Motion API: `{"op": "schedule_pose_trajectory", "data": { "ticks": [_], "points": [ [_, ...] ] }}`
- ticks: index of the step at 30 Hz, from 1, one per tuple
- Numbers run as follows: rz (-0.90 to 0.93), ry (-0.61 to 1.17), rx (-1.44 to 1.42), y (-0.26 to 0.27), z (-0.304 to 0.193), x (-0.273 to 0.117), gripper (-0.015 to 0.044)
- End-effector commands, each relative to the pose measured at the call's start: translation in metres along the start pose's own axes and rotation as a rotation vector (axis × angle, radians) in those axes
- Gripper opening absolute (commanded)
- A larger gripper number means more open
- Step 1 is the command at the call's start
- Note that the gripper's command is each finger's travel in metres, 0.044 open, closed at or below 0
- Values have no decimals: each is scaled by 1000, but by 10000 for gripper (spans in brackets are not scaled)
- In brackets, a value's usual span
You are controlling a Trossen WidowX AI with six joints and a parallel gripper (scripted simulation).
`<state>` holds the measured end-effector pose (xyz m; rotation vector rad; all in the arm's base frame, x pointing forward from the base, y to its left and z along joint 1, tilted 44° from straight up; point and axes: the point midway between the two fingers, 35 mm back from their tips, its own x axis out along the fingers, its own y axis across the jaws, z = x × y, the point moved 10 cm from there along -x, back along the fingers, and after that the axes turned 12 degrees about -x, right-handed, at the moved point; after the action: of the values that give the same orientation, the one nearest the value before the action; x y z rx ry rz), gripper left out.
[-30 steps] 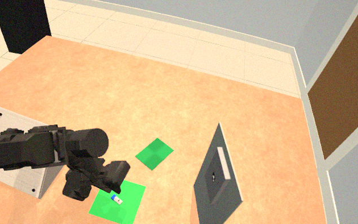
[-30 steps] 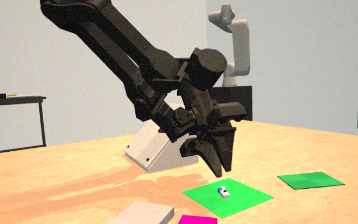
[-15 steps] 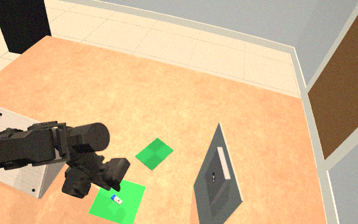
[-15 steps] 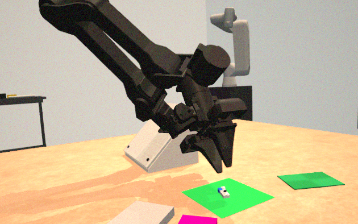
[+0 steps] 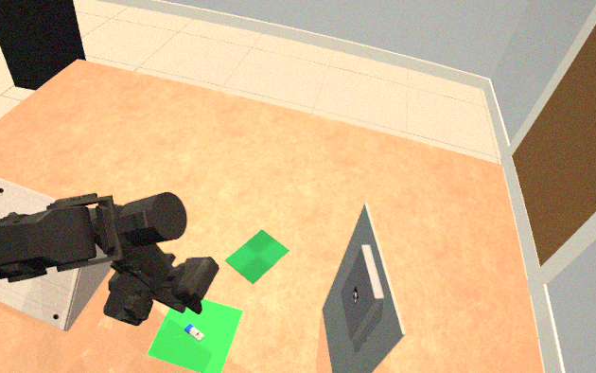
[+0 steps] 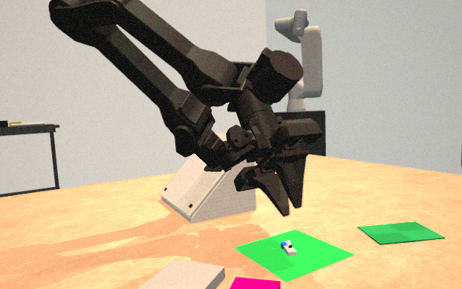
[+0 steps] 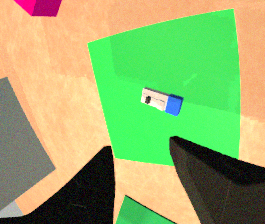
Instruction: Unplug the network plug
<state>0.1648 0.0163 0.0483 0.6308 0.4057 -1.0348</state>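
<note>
The small white plug with a blue end point(image 5: 194, 331) point(image 6: 289, 248) point(image 7: 161, 101) lies inside the bright green square point(image 5: 222, 327) point(image 6: 315, 253) point(image 7: 133, 135), its long axis pointing blue end toward the pale wedge-shaped block point(image 5: 19, 199) point(image 6: 224, 202). Above it, the black pincer point(image 5: 193, 310) point(image 6: 292, 211) point(image 7: 140, 148) is partly open and holds nothing.

Matte black arm with chunky angular links, a fat cylindrical housing point(image 5: 167, 216) point(image 6: 276, 77), tapering wedge-like fingers point(image 6: 295, 183).
</note>
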Motion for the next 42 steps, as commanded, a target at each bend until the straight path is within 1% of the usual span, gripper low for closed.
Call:
{"op": "schedule_pose_trajectory", "data": {
  "ticks": [1,42],
  "points": [
    [8,-1,9,5,0,-3,156],
    [6,-1,9,24,3,-36,156]
  ]
}}
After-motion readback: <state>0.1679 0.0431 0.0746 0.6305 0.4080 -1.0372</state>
